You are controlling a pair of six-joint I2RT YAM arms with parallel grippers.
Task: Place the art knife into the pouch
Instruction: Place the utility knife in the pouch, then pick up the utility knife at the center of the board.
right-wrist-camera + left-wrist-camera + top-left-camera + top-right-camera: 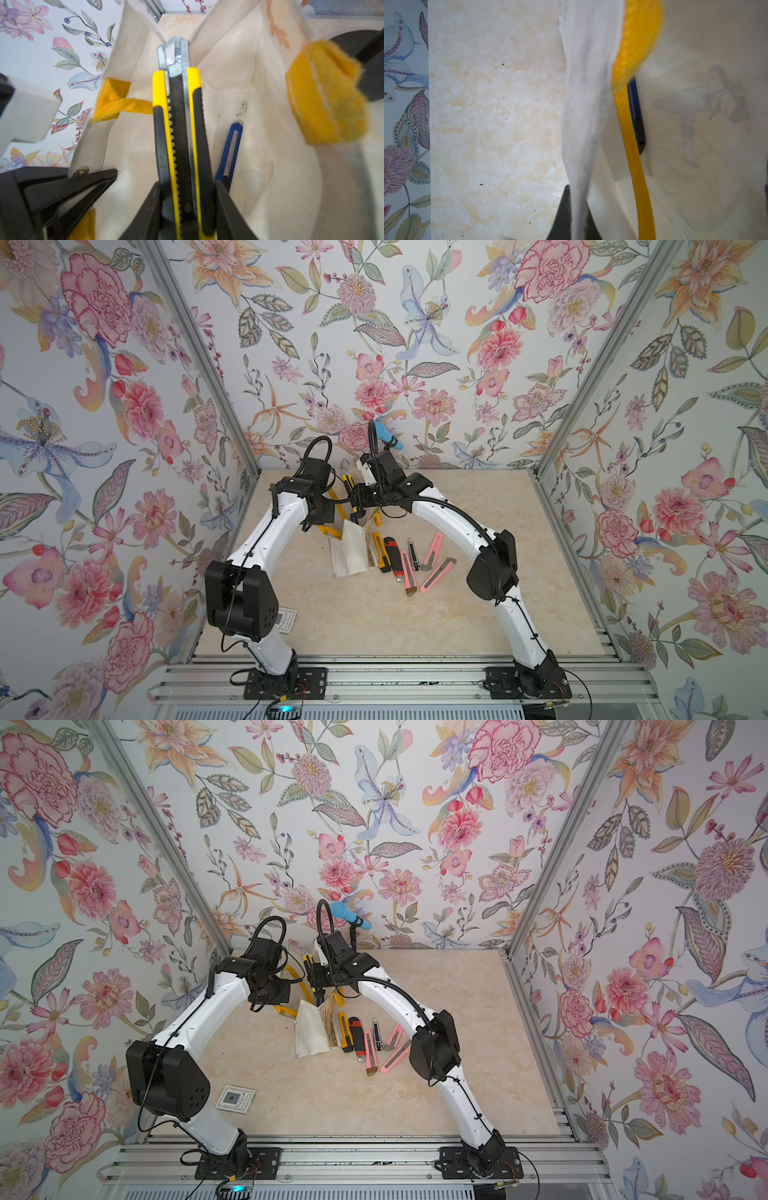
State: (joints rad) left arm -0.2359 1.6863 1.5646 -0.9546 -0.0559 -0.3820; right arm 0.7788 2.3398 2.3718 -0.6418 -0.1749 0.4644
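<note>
Pinched at its grippy rear sides by the right gripper, the stiff, light knife should hold firm, while the left gripper clamps the rim of the floppy pouch.

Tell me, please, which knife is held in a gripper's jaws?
The yellow-and-black knife: it alone is clamped in the jaws of the right gripper, at the pouch mouth. The blue knife lies inside; the other knives lie on the table.
</note>
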